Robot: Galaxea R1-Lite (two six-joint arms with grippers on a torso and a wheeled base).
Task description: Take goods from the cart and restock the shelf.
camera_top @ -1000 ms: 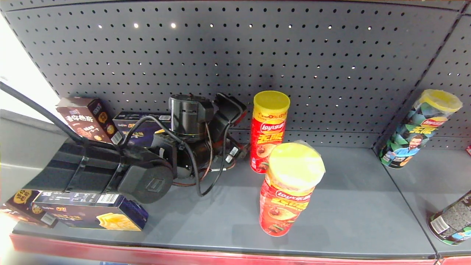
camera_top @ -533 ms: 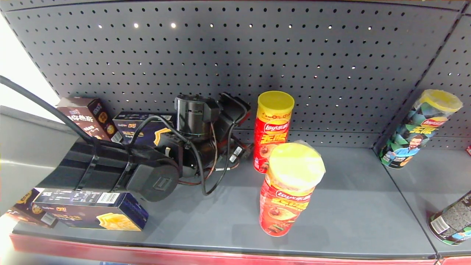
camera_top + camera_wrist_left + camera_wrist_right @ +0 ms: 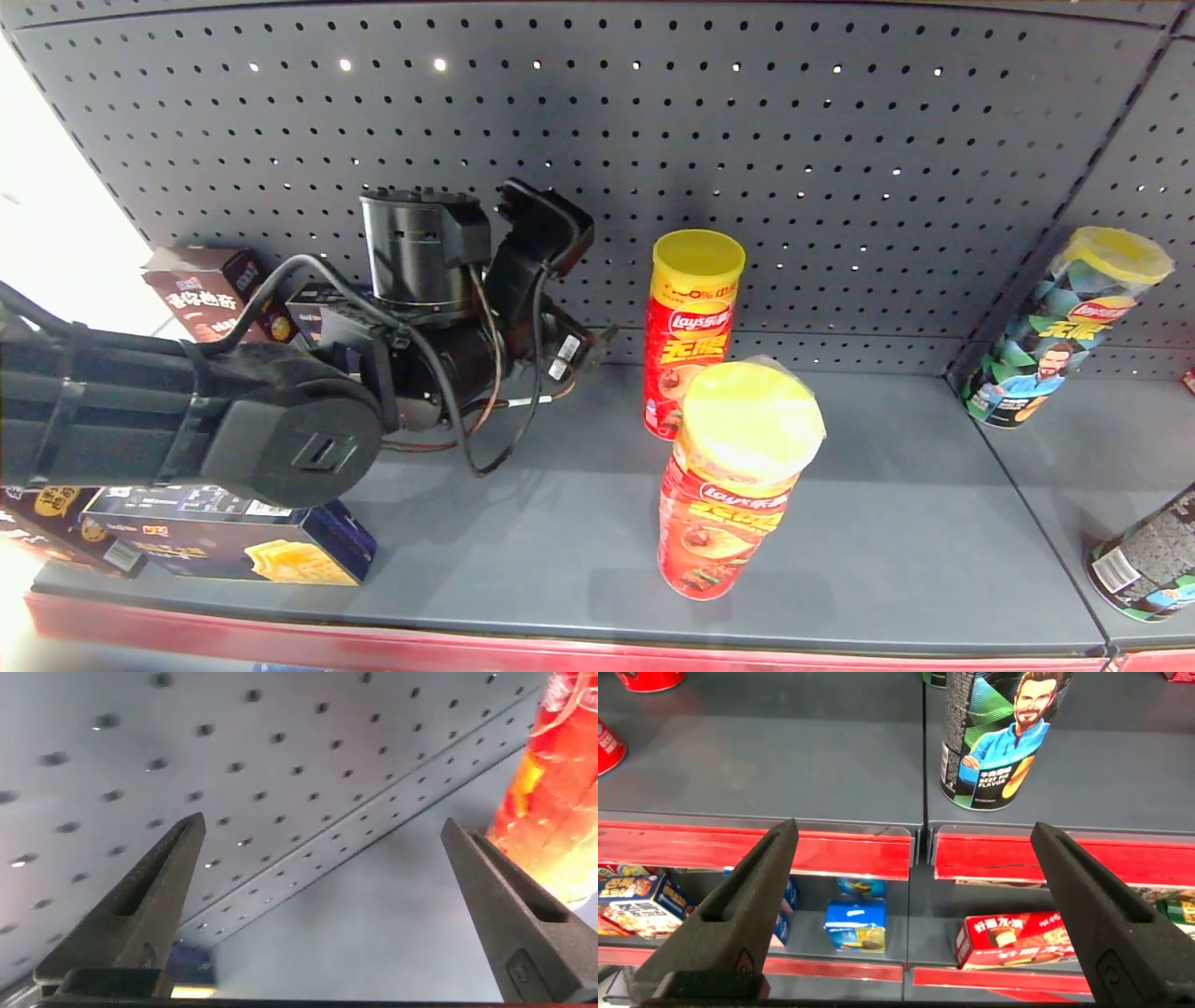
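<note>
Head view, cans: four on the shelf (image 3: 887, 523). The back red can (image 3: 689, 331) stands upright near the pegboard (image 3: 747, 140), and the front red can (image 3: 738, 476) stands just before it. Both have yellow lids and yellow lettering. A green-patterned can (image 3: 1064, 327) stands upright near the pegboard seam at the right. A dark can (image 3: 1144, 560) is cut by the frame edge.
Head view, boxes: four at the left, two brown and two blue.
Head view, left arm: over the boxes, to the left of the back red can.
Left wrist view, left gripper (image 3: 322, 821): fingers wide apart, holding nothing. A red can's side is close by one finger.
Right wrist view, right gripper (image 3: 913, 829): fingers wide apart, empty. A portrait can (image 3: 1004, 737) stands upright above the red price rail (image 3: 850, 849).
</note>
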